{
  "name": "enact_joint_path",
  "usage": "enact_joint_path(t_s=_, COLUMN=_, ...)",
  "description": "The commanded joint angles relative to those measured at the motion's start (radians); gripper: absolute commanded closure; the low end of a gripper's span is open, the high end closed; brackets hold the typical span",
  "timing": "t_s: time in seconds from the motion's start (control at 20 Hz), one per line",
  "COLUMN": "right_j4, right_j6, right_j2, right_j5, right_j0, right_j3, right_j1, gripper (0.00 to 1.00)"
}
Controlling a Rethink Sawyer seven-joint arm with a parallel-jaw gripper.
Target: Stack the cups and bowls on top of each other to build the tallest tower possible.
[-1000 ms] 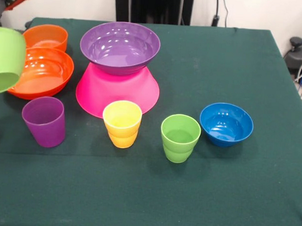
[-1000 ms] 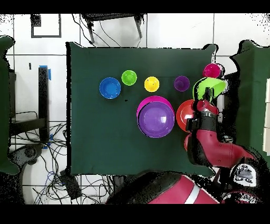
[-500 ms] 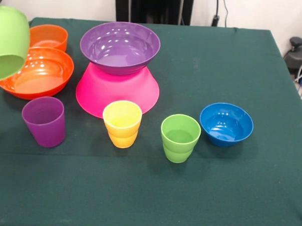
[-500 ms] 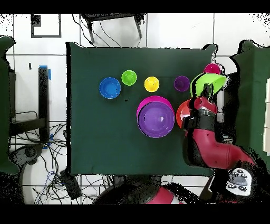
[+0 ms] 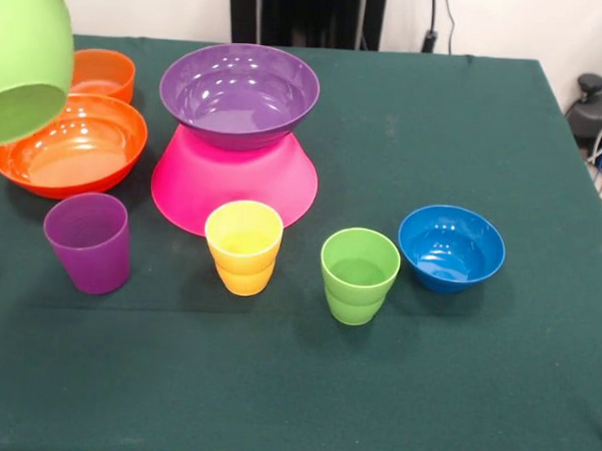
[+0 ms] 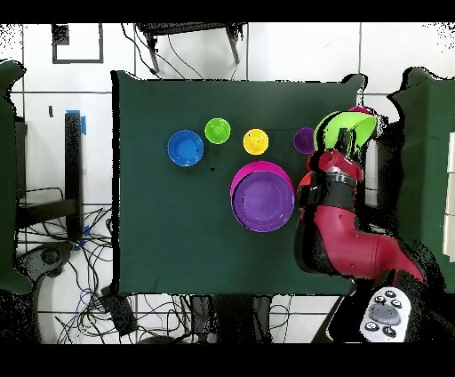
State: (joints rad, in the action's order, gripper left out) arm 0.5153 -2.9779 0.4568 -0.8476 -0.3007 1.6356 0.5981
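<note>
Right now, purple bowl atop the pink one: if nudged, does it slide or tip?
Likely slides: the purple bowl is glossy and rests on the inverted pink bowl's small glossy base. Probably light, thin plastic. Its wide rim overhangs, so tipping seems possible.

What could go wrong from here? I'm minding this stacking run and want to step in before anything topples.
The lime green bowl hangs tilted in the air above the large orange bowl, so it could slip and knock that bowl or the purple cup. The purple bowl sits upright on the inverted pink bowl; a bump while adding the green one could unseat it.
</note>
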Motion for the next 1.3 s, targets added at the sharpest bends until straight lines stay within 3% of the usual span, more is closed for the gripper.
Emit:
enact_joint_path(t_s=0.05, right_j4=-0.119, right_j6=0.022, right_j2=-0.036, right_j5=0.108, right_j0=0.079, right_j3=0.054, right_j1=0.015, gripper=1.0)
enact_joint_path(t_s=0.4, right_j4=-0.188, right_j6=0.02, right_j2=-0.004, right_j5=0.129, right_j0=0.142, right_j3=0.062, right_j1=0.032, gripper=1.0)
enact_joint_path(t_s=0.8, right_j4=-0.306, right_j6=0.014, right_j2=0.015, right_j5=0.04, right_j0=0.211, right_j3=0.113, right_j1=-0.003, gripper=1.0)
enact_joint_path(t_s=1.3, right_j4=-0.316, right_j6=-0.056, right_j2=-0.023, right_j5=-0.052, right_j0=0.242, right_j3=0.179, right_j1=-0.014, gripper=1.0)
